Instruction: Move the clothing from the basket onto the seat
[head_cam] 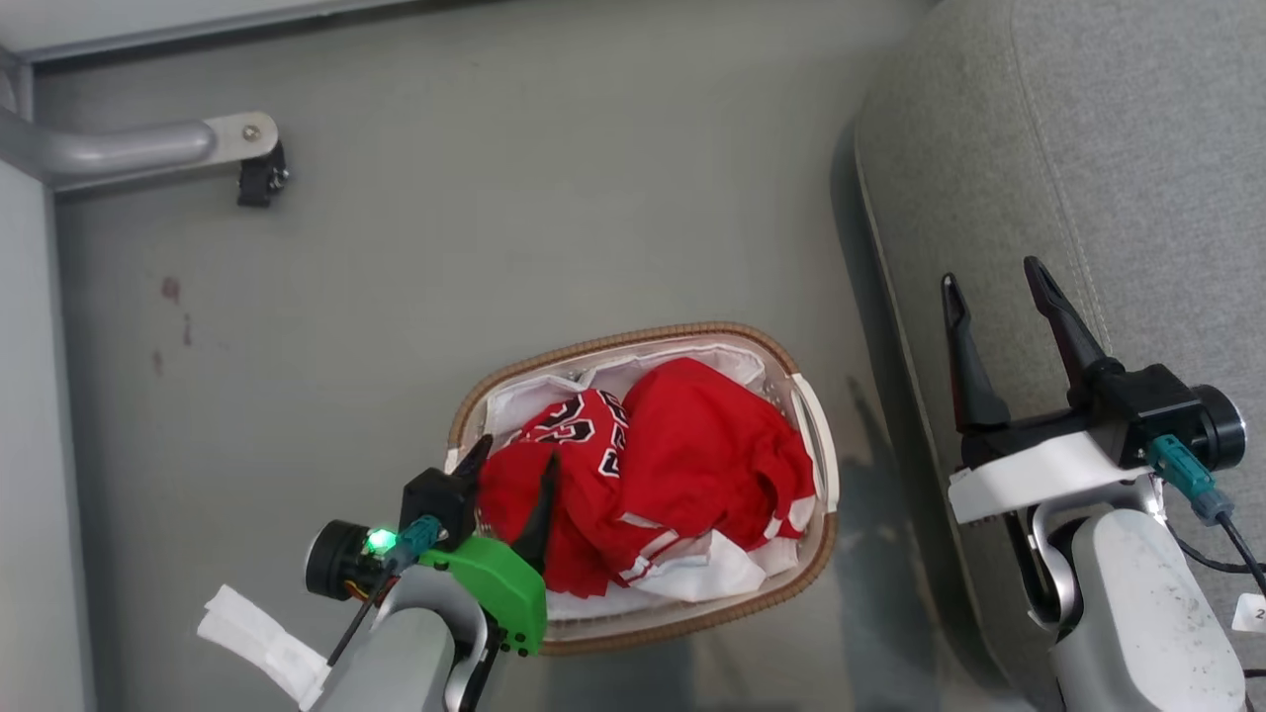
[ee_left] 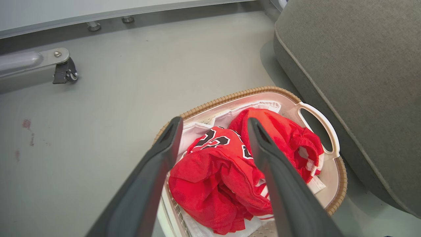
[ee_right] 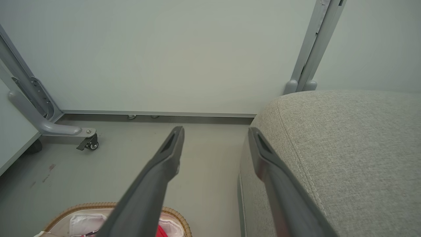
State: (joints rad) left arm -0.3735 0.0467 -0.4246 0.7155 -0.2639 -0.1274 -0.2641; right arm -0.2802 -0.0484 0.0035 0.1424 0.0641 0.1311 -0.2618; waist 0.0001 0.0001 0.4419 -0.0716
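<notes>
1. Room: smooth grey floor [head_cam: 514, 198], pale wall panel with a baseboard strip along the far edge [ee_right: 158, 114].
2. Far left: grey metal frame leg [head_cam: 129, 148] ending in a small black caster [head_cam: 262, 180]. A few reddish stains [head_cam: 170, 289] on the floor below it.
3. Left gripper [head_cam: 517, 450]: fingers spread wide, holding nothing, hanging over the near-left part of the basket and pointing up the head view. Can't tell whether the tips touch the cloth.
4. Basket [head_cam: 653, 330]: on the floor, centre of the view, just beside the seat. Long axis runs roughly left to right, white handle end [ee_left: 324, 126] facing the seat.
5. Clothing [head_cam: 712, 445]: all inside the basket, crumpled in one red heap on white cloth [head_cam: 707, 574]. Heap lies along the basket's long axis. The lettered piece is on the left with dark block characters facing up, the plainer red piece on the right, white trim at the near edge.
6. Right gripper [head_cam: 991, 272]: jaws wide apart, empty, over the seat's rounded edge, fingers pointing up the view.
7. Seat [head_cam: 1147, 148]: grey fabric, right side, seam running along its edge.
</notes>
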